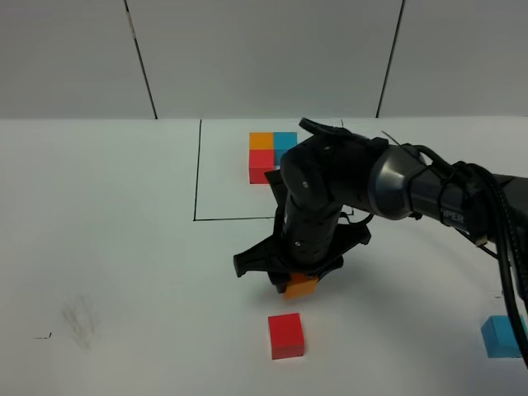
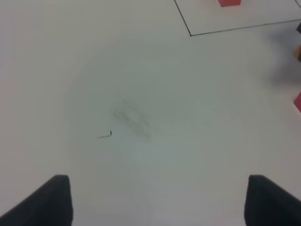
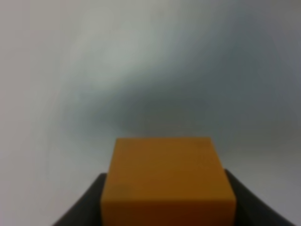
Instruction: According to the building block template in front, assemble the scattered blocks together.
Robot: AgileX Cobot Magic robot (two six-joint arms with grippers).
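The template (image 1: 272, 155) is a black-lined rectangle at the back holding orange, blue and red cubes; my right arm covers part of it. In front of it my right gripper (image 1: 299, 285) is shut on the orange block (image 1: 301, 286), held just above the table; the right wrist view shows that orange block (image 3: 167, 181) between the dark fingers (image 3: 87, 207). A loose red block (image 1: 286, 336) lies just in front of the held one. The light blue block (image 1: 502, 336) sits at the far right. My left gripper (image 2: 157, 200) is open over bare table, with only its fingertips (image 2: 51, 200) showing.
A grey smudge (image 1: 80, 320) and a small black mark (image 1: 43, 336) lie on the white table at the left. In the left wrist view the frame's corner (image 2: 190, 34) and a red cube (image 2: 229, 2) show at the far edge. Grey wall panels stand behind the table.
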